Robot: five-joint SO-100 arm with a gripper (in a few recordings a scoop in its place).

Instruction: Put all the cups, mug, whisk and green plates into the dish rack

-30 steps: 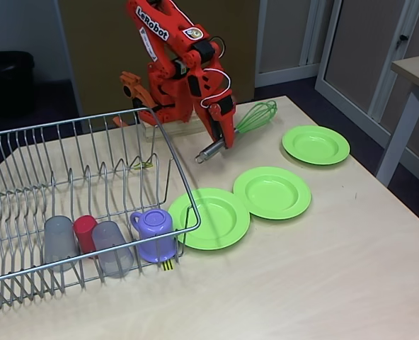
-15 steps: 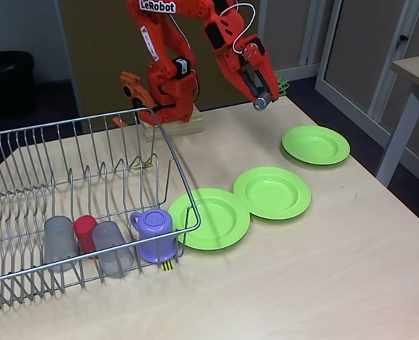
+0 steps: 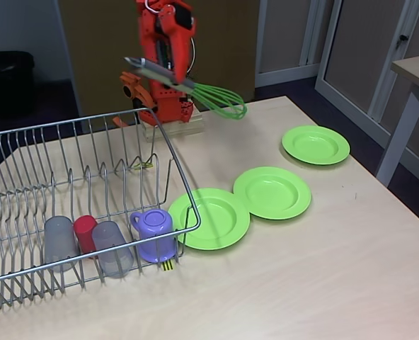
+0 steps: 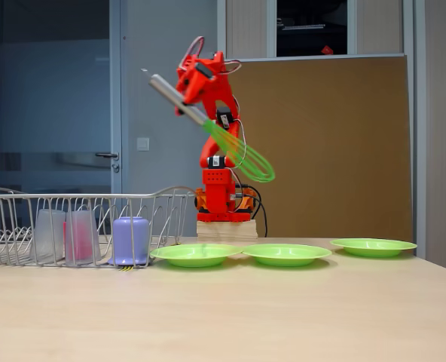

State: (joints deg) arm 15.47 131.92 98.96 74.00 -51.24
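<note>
Whisk pinched mid-handle in the jaws, held aloft, handle end up-left, green wires slanting down-right.

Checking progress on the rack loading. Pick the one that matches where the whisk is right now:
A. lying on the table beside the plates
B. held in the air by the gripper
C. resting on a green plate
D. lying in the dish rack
B: the gripper clamps the whisk by its silver handle, holding it high above the table, tilted with the green wires lower, as both fixed views show.
</note>
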